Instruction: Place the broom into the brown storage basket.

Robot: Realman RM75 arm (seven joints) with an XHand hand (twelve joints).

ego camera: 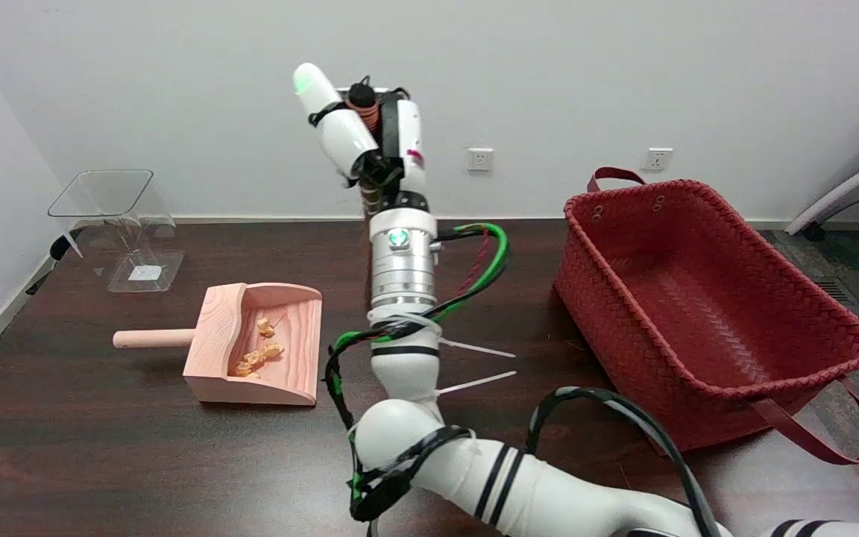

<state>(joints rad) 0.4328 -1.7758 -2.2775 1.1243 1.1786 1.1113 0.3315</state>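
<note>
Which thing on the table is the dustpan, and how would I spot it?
Look at the dark brown table and find the big red woven basket on its right side. Go left, past the white robot arm standing up in the middle. The dustpan is the pale pink wooden scoop with a round handle sticking out left and small orange crumbs inside, unlike the clear plastic stand behind it.

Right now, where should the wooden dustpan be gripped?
By its round handle, which sticks out sideways from the dustpan toward the picture's left with nothing around it; come from that side or from above. Orange scraps lie inside, so probably keep it level.
</note>
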